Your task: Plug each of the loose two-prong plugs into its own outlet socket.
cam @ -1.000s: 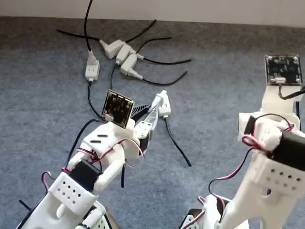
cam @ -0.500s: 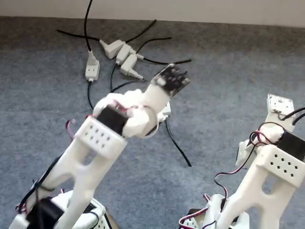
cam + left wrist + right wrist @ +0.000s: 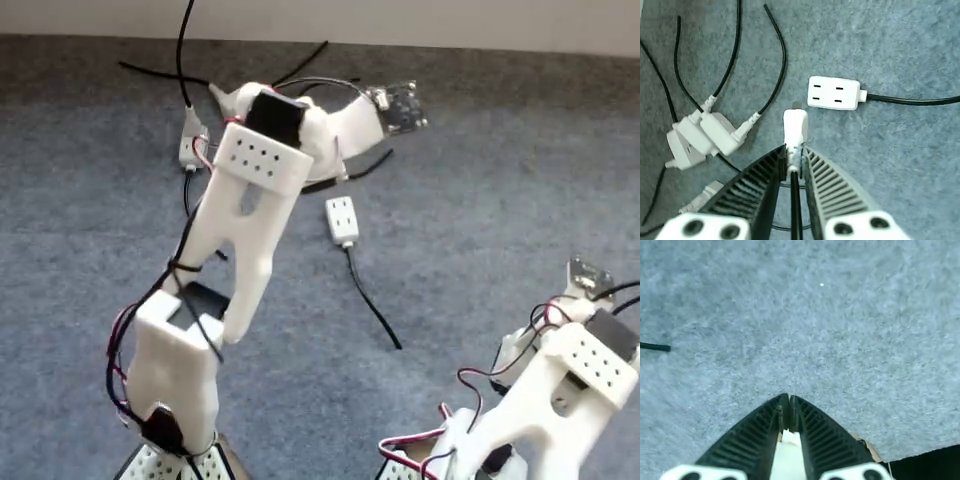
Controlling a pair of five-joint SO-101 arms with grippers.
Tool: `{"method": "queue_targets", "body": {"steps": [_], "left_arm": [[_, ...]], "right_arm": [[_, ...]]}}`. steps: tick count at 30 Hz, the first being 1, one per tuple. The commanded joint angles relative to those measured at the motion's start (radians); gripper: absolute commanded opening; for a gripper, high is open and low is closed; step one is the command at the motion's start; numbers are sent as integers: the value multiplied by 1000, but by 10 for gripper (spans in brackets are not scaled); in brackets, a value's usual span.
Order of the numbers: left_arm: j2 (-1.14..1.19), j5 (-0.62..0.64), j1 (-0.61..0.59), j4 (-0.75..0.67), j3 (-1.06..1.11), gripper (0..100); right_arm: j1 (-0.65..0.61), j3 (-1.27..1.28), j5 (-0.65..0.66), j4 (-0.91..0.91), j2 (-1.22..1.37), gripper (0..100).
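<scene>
1. White plug (image 3: 795,127): gripped at cord end by left gripper (image 3: 795,152), prongs free, facing outlet socket (image 3: 834,93), just apart; probably lining up insertion.
2. That outlet socket: mid-carpet, slots up.
3. Idle right gripper (image 3: 789,399): clenched, empty, near right.

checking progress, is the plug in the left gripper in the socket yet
Out. The left gripper holds the plug beside the outlet socket; its prongs are clear of the socket, whose slots all show empty.
</scene>
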Motion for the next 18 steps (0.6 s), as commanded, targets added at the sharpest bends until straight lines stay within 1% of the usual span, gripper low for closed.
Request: {"method": "queue_targets", "body": {"steps": [1, 3, 6, 9, 11, 12, 16, 18], "left_arm": [[77, -109, 21, 12, -96, 6], [114, -163, 41, 11, -97, 6], [154, -204, 65, 6, -99, 6], [157, -204, 62, 6, -102, 6], [124, -201, 51, 11, -102, 6], [91, -192, 48, 12, -105, 6], [-84, -61, 42, 14, -99, 6], [-188, -32, 42, 14, -73, 6]], "right_arm": [[44, 61, -8, -88, -12, 8], [56, 97, -8, -128, -12, 8], [53, 137, -6, -180, -12, 8], [33, 166, -6, -259, -12, 8], [-18, 170, -5, -337, -12, 8], [-50, 170, -3, -374, -12, 8], [-150, 139, -2, -484, -12, 8], [-188, 111, -6, -515, -12, 8]]}}
